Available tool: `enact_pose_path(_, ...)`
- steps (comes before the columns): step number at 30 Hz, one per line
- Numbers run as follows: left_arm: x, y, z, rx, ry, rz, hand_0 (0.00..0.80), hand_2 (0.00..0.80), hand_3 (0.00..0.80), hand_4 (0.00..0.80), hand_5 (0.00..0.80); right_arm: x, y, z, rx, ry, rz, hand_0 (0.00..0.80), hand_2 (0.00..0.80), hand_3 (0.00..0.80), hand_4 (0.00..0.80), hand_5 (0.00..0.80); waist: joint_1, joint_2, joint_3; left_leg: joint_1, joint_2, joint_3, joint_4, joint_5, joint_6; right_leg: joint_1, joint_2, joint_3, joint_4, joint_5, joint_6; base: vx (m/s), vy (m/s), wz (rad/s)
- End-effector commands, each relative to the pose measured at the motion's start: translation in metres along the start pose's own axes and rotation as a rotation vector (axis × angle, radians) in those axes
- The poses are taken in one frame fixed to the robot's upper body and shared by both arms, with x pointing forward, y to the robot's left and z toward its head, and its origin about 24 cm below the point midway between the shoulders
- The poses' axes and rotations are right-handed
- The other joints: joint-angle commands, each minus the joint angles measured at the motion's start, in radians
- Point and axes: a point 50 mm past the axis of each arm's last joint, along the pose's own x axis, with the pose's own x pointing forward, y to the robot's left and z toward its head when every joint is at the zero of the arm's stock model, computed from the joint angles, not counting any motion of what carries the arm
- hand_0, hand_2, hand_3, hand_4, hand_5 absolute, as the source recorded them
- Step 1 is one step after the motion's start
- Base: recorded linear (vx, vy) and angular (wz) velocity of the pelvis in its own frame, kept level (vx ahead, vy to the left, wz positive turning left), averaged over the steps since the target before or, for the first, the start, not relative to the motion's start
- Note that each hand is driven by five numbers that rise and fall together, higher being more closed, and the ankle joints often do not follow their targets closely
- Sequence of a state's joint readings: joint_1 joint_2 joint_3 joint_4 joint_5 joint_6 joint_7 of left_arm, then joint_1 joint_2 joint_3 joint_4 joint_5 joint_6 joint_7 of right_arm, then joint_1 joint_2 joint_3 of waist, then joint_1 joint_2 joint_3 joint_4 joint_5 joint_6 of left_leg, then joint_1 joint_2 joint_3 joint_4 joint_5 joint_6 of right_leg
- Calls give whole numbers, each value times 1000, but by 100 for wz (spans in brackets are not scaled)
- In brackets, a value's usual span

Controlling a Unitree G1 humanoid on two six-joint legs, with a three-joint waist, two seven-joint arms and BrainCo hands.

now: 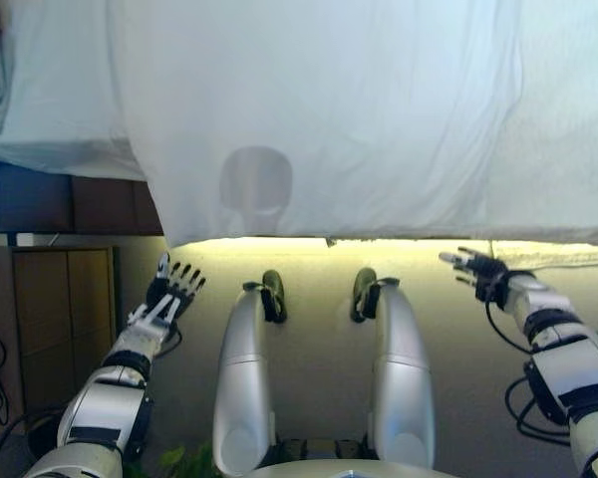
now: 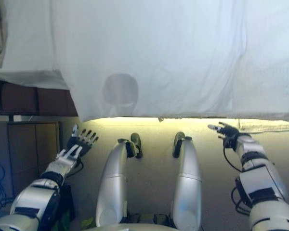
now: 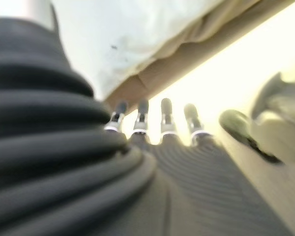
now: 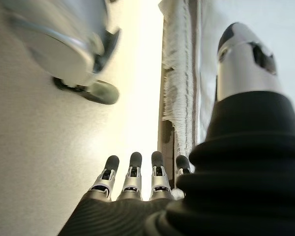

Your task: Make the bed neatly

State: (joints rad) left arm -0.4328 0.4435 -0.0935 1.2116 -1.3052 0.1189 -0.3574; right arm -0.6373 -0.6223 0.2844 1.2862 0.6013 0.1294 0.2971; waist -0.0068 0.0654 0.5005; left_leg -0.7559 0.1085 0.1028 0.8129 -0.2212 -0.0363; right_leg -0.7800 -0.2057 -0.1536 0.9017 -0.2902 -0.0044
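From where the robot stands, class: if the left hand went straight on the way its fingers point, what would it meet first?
Probably the hanging edge of the white sheet: the open left hand points up toward it, empty floor between. Depth is unclear.

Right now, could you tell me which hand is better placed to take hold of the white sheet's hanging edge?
Probably the right hand: open, it sits just under the white sheet hem. The left hand, also open, hangs lower by the bed frame, off the sheet's corner.
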Motion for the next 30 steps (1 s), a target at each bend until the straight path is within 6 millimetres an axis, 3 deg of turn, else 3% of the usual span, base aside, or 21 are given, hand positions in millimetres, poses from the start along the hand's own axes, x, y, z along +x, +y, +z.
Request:
enact_pose_path(1,-19,37,-21,63,106,91,0,0,0,0,0,-5,-8,-49,52,79,-16,0,0,0,0,0,41,-38,-139,161,-62,46,-131,3,-22,193,18,-56,-184,71,35,288,-66,21)
enact_pose_path(4,-37,62,-34,77,170,143,0,0,0,0,0,-13,-11,-88,90,170,-7,0,0,0,0,0,58,-56,-184,288,-76,43,-228,18,-22,345,17,-86,-297,78,33,279,-41,17)
enact_pose_path(8,-53,81,-47,93,202,185,0,0,0,0,0,-23,-10,-126,120,252,5,0,0,0,0,0,71,-62,-242,428,-80,36,-346,47,-20,500,39,-105,-442,105,34,218,-11,9)
enact_pose_path(11,-62,91,-56,93,188,195,0,0,0,0,0,-29,-3,-150,176,288,21,0,0,0,0,0,72,-68,-296,547,-87,49,-491,107,-11,617,43,-121,-594,173,54,180,4,4)
enact_pose_path(14,-78,106,-71,106,213,235,0,0,0,0,0,-37,9,-177,251,305,19,0,0,0,0,0,62,-71,-358,672,-87,57,-647,151,-14,725,60,-108,-728,220,86,238,24,2)
enact_pose_path(19,-89,113,-88,87,197,258,0,0,0,0,0,-50,37,-217,391,309,30,0,0,0,0,0,36,-74,-419,789,-78,63,-840,211,-17,811,85,-78,-883,298,114,87,31,-7)
enact_pose_path(25,-98,117,-122,263,373,314,0,0,0,0,0,-65,69,-255,528,442,42,0,0,0,0,0,6,-72,-454,850,-80,78,-900,210,-17,861,100,-61,-959,327,116,50,30,-9)
enact_pose_path(30,-107,114,-153,233,462,286,0,0,0,0,0,-77,82,-275,543,551,9,0,0,0,0,0,-6,-59,-468,890,-81,96,-899,192,-7,893,103,-63,-956,314,107,91,26,-14)
